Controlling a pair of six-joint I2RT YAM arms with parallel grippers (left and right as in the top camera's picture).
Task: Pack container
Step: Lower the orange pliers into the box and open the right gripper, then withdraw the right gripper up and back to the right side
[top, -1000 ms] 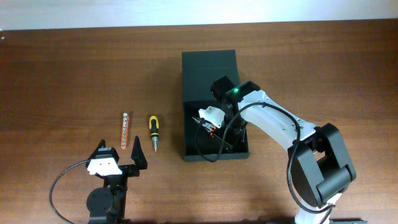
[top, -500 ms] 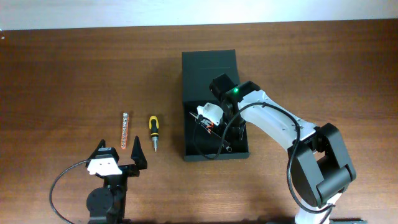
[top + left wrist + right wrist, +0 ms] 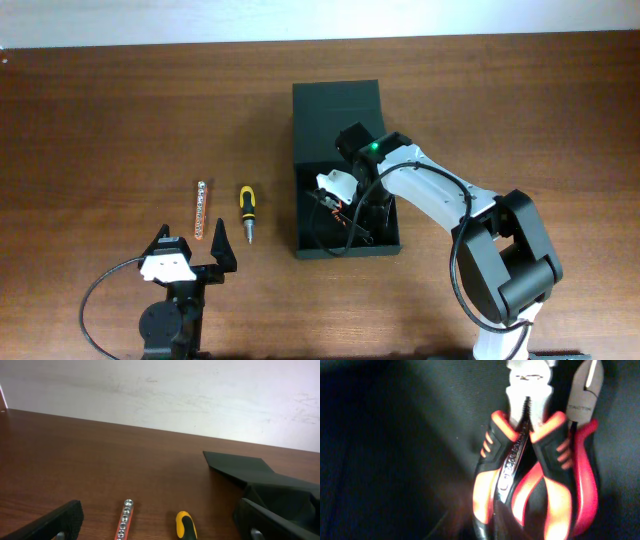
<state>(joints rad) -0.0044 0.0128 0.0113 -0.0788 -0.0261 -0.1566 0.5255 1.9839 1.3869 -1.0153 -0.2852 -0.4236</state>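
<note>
The black container [image 3: 297, 215] stands open at the table's middle, its flat lid [image 3: 337, 110] laid back behind it. My right gripper [image 3: 352, 215] is down inside it. In the right wrist view red-and-black pliers [image 3: 530, 450] and red-handled cutters [image 3: 585, 460] lie side by side on the black floor, very close to the camera. The fingers are dim in the dark, but they are slightly open; I cannot tell whether they are moving. My left gripper [image 3: 192, 240] is open and empty near the front edge, also seen in the left wrist view [image 3: 160, 530].
A yellow-and-black screwdriver [image 3: 245, 212] and an orange socket rail [image 3: 200, 210] lie on the wood left of the container, just ahead of the left gripper. Both show in the left wrist view: screwdriver [image 3: 186, 526], rail [image 3: 125, 519].
The right arm's wrist has shifted slightly left over the container. The left arm, screwdriver and socket rail have not moved.
</note>
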